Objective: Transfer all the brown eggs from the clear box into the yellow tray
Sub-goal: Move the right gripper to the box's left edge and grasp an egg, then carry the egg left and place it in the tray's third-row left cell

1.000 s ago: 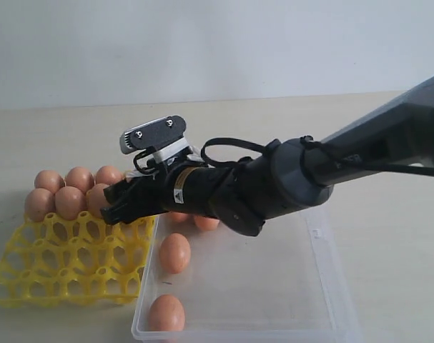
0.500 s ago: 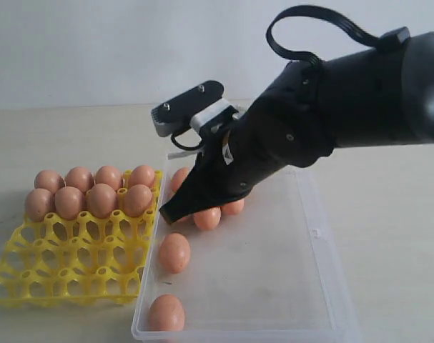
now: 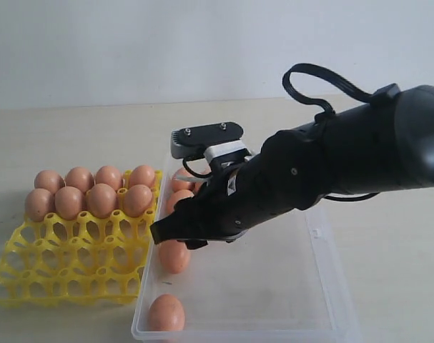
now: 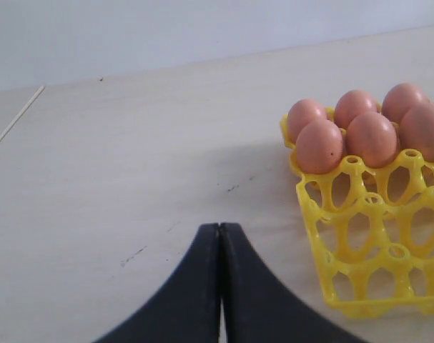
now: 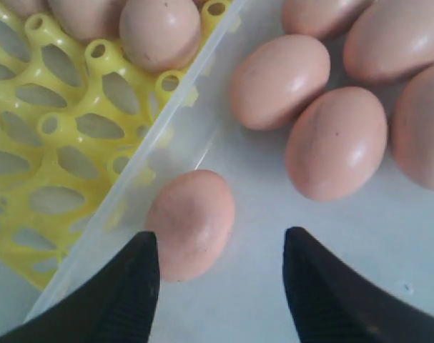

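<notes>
**Egg sorting: eight in the tray, right arm over the box**

The yellow tray (image 3: 66, 264) sits toward the left edge of the table (image 3: 59, 136), with the clear box (image 3: 324, 246) right beside it along its right side, more toward the middle of the tabletop. Eight brown eggs (image 3: 101, 200) fill the two back rows of the tray, four per row. The rows closer to the front edge have open cups.

In the box, two eggs lie apart near the wall on the tray side. One is about halfway along it and one is down in the front corner. A few more bunch up at the back end, partly hidden behind the arm.

The right gripper (image 3: 159, 232) reaches across from the right and hangs low over that tray-side wall, above the halfway egg. In the right wrist view its jaws are half open, and the egg lies between them, closer to one finger. I can't tell if that finger touches the shell.

The left gripper (image 4: 219, 229) is over bare table to the left of the tray, with its jaws pressed together and nothing in them.
</notes>
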Available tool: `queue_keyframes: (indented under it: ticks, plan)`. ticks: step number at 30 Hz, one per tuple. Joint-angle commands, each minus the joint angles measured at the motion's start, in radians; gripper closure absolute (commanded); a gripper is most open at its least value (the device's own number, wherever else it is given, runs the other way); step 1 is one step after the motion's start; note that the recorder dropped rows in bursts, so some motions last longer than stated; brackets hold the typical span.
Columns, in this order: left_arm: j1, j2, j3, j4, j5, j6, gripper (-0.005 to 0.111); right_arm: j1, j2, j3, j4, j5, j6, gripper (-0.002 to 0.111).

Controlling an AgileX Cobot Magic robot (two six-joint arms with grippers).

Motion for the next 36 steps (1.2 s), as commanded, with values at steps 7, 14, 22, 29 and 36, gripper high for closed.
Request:
queue_keyframes:
  ticks: [7, 14, 22, 29, 36]
  plan:
    - [-0.008, -0.006, -0.004, -0.002, -0.009, -0.005, 0.107, -0.003, 0.065, 0.003, 0.08, -0.061, 0.009, 0.056]
    - [-0.008, -0.006, -0.004, -0.002, -0.009, -0.005, 0.107, 0.023, 0.069, -0.037, 0.082, -0.055, 0.003, 0.056]
    - [-0.008, -0.006, -0.004, -0.002, -0.009, -0.005, 0.107, 0.025, 0.131, -0.081, 0.082, -0.027, -0.01, 0.056]
    - [-0.008, -0.006, -0.004, -0.002, -0.009, -0.005, 0.107, 0.025, 0.176, -0.087, 0.082, -0.041, -0.014, 0.056]
    - [-0.008, -0.006, -0.004, -0.002, -0.009, -0.005, 0.107, 0.025, 0.209, -0.087, 0.082, -0.065, -0.029, 0.073]
